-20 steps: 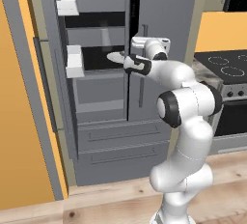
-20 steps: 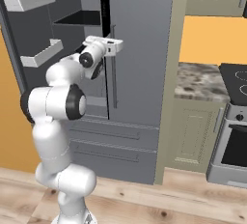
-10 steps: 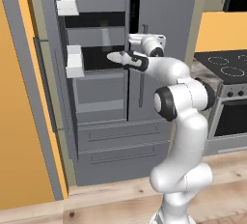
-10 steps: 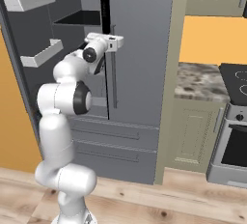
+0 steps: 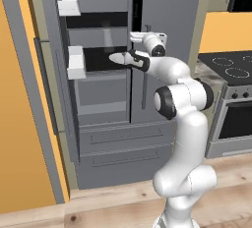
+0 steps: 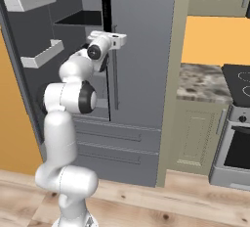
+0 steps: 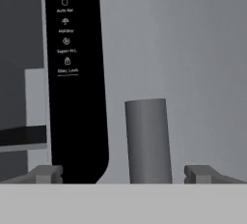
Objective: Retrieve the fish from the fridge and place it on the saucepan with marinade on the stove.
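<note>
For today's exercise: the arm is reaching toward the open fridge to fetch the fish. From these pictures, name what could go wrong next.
1. In the hand view the open gripper faces the handle of the closed right door, not the shelf, so it may bump the handle or that door.
2. The pale fish sits on the shelf of the fridge right beside the wrist; a sideways swing could knock it.
3. The white door bins stand close to the arm's left, leaving little room to turn in.
</note>
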Tool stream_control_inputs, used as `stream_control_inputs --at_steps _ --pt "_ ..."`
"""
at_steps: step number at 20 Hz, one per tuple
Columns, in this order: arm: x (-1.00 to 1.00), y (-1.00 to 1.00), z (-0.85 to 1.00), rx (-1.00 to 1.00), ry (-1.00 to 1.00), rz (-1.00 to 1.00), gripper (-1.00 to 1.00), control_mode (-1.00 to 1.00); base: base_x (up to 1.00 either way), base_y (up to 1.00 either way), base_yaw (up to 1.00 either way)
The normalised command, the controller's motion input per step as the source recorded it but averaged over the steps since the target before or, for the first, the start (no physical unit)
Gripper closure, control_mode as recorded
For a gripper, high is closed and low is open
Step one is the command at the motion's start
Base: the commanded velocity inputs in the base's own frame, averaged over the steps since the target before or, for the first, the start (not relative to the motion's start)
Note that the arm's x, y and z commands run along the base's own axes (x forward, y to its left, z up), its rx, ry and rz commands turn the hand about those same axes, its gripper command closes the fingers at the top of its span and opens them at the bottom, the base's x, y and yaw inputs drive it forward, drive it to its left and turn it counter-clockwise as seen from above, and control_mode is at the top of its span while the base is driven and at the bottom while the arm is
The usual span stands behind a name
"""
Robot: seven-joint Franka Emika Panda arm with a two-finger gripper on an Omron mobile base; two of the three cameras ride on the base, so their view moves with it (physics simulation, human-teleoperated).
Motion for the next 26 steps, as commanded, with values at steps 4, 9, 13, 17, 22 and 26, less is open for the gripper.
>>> stream_control_inputs --at_steps 4,9,13,17,22,26 --pt "0.11 -0.27 0.0 0.0 0.0 0.0 -1.0 -1.0 0.0 0.0 0.0" --pt "0.14 -0.26 0.0 0.0 0.0 0.0 -1.0 -1.0 0.0 0.0 0.0" --pt "0.2 -0.2 -0.03 0.0 0.0 0.0 -1.0 -1.0 0.0 0.0 0.0" --pt "0.18 -0.13 -0.1 0.0 0.0 0.0 -1.0 -1.0 0.0 0.0 0.0" --pt "0.21 -0.06 -0.07 0.0 0.0 0.0 -1.0 -1.0 0.0 0.0 0.0" --pt "0.24 -0.02 -0.09 0.0 0.0 0.0 -1.0 -1.0 0.0 0.0 0.0"
